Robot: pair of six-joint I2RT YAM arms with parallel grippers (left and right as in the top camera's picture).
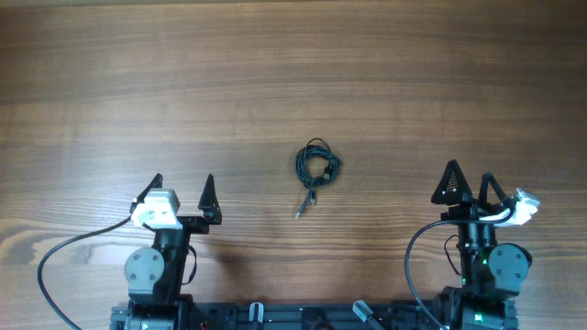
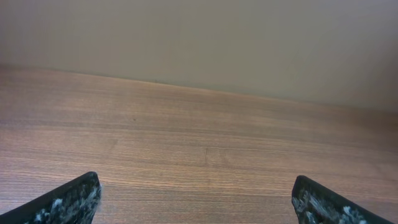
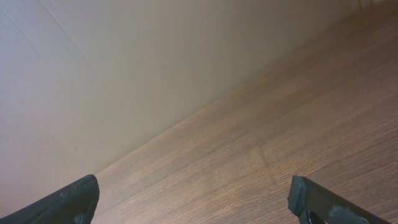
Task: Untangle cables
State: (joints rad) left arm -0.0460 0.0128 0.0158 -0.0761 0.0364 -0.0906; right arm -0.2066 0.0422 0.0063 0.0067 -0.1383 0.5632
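Note:
The cables [image 1: 316,167] lie as one small black coiled bundle on the wooden table [image 1: 293,73] near the middle, with one plug end trailing down to the lower left. My left gripper [image 1: 182,194] is open and empty at the lower left, well apart from the bundle. My right gripper [image 1: 469,185] is open and empty at the lower right, also apart from it. In the left wrist view my left gripper [image 2: 196,198] shows only bare wood between its fingertips. In the right wrist view my right gripper [image 3: 194,198] shows the same. The cables are out of both wrist views.
A plain beige wall [image 2: 199,37] rises behind the far edge of the table. Thick black wires [image 1: 55,261] run from both arm bases at the near edge.

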